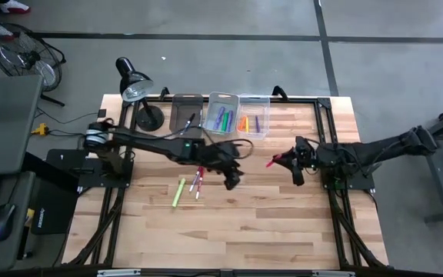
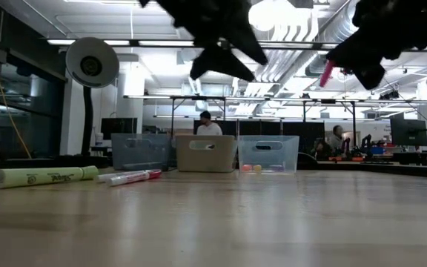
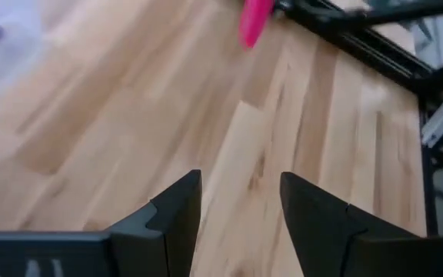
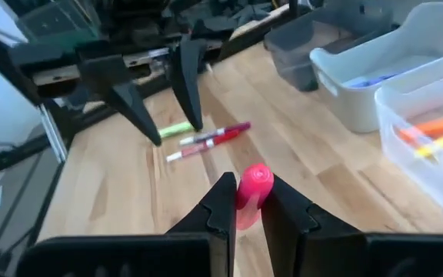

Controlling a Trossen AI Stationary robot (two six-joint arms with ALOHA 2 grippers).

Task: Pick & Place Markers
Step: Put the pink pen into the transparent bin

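- Desk lamp point(image 1: 134, 86) stands at the table's point(image 1: 283, 231) 10 o'clock corner; in the low view only its round head and stem show, and the base is lost in the dark.
- Lime marker point(image 1: 178, 191) lies flat on the wood at about 8 o'clock from the left gripper; its printing is too blurred to read.
- A red-and-white and a purple-and-white marker lie side by side just beside the lime one; in the high view they nearly merge into one streak.
- Left gripper point(image 1: 232, 178) hangs above the table centre, jaws spread apart and empty, bare wood showing between its fingers point(image 3: 177, 215).
- Three bins point(image 1: 220, 112) sit in a row at the table's 12 o'clock edge. The dark one's contents are hard to make out; the middle one shows green and purple markers, the clear one orange and purple.
- Pink marker point(image 4: 252, 192) is clamped between the right gripper's point(image 1: 289, 159) narrowed fingers, lifted off the table at 3 o'clock from the left gripper. Its rounded cap points toward the left arm; the rest of the barrel is hidden behind the fingers.
- People sit at desks in the room behind, too small to make out.
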